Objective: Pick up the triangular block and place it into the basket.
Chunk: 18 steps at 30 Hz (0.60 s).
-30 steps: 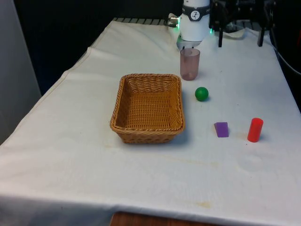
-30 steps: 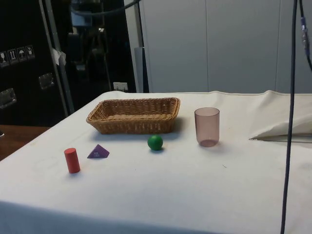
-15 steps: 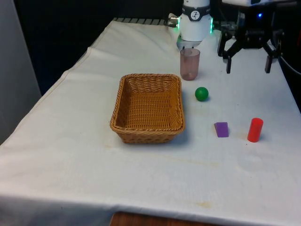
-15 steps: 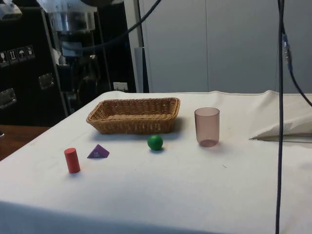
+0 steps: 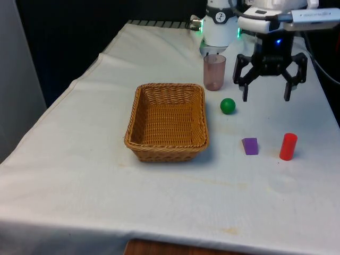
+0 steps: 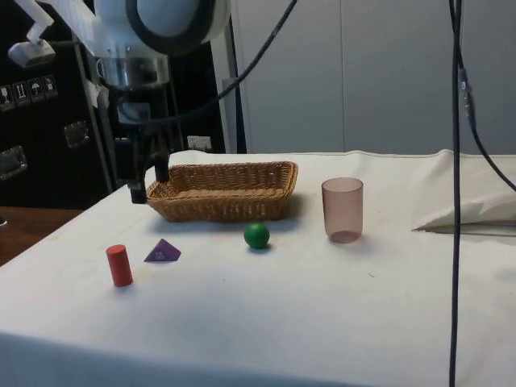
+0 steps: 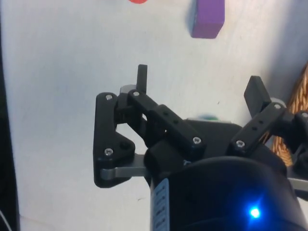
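The purple triangular block lies on the white cloth, between the wicker basket and a red cylinder. From the side the block reads as a low wedge in front of the basket. My gripper hangs open in the air, beyond the block and above the cloth, with nothing between its fingers. The side view has the gripper above and behind the block. The wrist view has the block ahead of the spread fingers.
A green ball sits beside the basket's far corner, close under the gripper. A translucent pink cup stands behind it. The red cylinder stands upright at the front view's right of the block.
The gripper has come down, nearer the block and the green ball. It stays open. The objects have not moved.
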Each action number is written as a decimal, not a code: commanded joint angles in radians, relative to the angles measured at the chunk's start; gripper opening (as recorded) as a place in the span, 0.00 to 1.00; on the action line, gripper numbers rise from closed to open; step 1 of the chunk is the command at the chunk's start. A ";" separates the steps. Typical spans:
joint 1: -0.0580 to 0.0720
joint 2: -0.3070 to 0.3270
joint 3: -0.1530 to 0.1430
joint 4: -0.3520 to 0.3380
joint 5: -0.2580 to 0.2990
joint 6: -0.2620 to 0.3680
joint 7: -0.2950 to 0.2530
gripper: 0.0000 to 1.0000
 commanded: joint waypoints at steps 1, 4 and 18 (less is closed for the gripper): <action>-0.002 0.011 0.003 -0.004 -0.001 0.024 -0.014 1.00; -0.001 0.020 0.003 -0.006 -0.001 0.039 -0.026 1.00; -0.001 0.089 -0.001 -0.009 -0.005 0.138 -0.111 1.00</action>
